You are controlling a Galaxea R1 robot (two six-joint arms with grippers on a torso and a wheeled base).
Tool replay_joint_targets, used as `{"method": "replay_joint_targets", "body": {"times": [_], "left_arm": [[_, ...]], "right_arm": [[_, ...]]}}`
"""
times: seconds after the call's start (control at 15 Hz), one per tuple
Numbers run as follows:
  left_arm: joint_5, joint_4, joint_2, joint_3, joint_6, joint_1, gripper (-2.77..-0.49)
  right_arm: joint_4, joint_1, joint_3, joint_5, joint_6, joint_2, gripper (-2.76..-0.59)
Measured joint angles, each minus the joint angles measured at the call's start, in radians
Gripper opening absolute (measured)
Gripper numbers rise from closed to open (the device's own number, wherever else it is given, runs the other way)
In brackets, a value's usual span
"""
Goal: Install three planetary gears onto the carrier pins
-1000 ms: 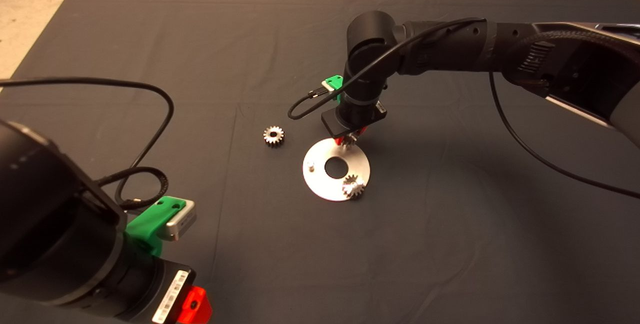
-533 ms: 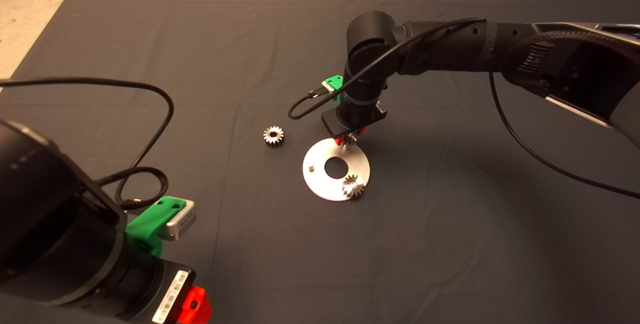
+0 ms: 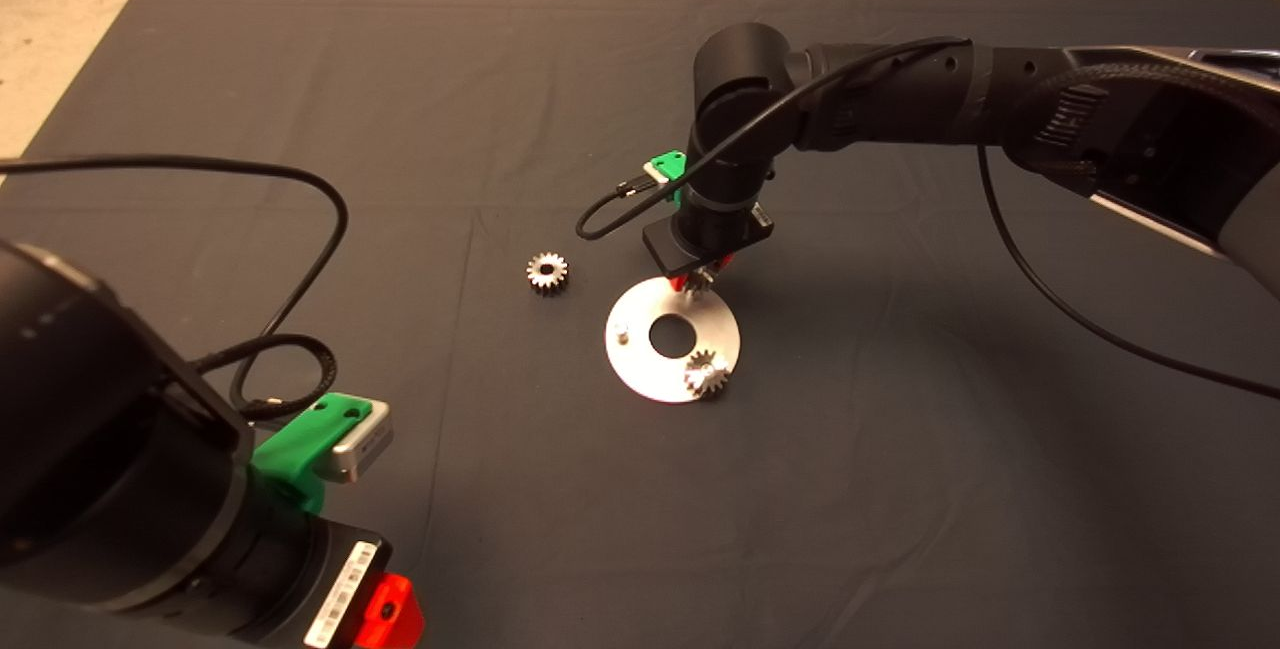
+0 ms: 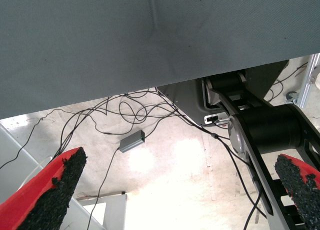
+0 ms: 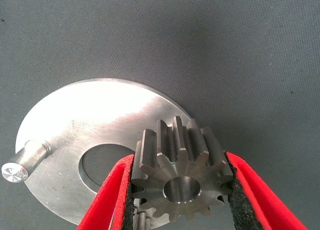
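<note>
**One gear seated, a second held over its pin, a third waiting on the mat**

The carrier disc (image 3: 672, 339) lay flat on the dark mat (image 3: 900, 489), and it serves as the landmark here. On its near-right rim one planetary gear (image 3: 705, 374) sat on the plate, apparently already on its pin, though the pin itself was hidden beneath it. At the disc's left side a bare carrier pin (image 3: 621, 333) stood upright with nothing on it; the right wrist view showed the same stud (image 5: 22, 165) beside the central hole (image 5: 102, 162). A loose gear (image 3: 547, 273) rested on the mat off the disc's upper left, well apart from it.

By that reading, one gear of three was installed, one was in hand, and one was untouched.

The right hand (image 3: 698, 280) hung over the disc's far edge, pointing down. Its two red fingers (image 5: 112, 195) were closed narrowly on the second gear (image 5: 180, 172), the black pads pressing opposite flanks of the teeth, the bore facing outward and unobstructed. That gear sat just above the plate; whether its bore had met the third pin could not be told, since that pin was hidden.

The left hand (image 4: 175, 190) waited off the near-left corner of the counter, fingers spread wide and empty, its camera showing the counter's edge, floor, cables and part of the robot's arm.
</note>
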State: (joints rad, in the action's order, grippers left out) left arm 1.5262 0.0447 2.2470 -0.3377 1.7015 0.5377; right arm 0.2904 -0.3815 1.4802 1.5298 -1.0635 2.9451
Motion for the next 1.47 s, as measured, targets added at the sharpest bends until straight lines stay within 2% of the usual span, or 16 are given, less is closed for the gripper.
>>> {"method": "replay_joint_targets", "body": {"times": [1.47], "left_arm": [[0.000,0.000,0.000,0.000,0.000,0.000,-0.51]], "right_arm": [[-0.018,0.003,-0.014,-0.001,0.000,-0.004,-2.29]]}}
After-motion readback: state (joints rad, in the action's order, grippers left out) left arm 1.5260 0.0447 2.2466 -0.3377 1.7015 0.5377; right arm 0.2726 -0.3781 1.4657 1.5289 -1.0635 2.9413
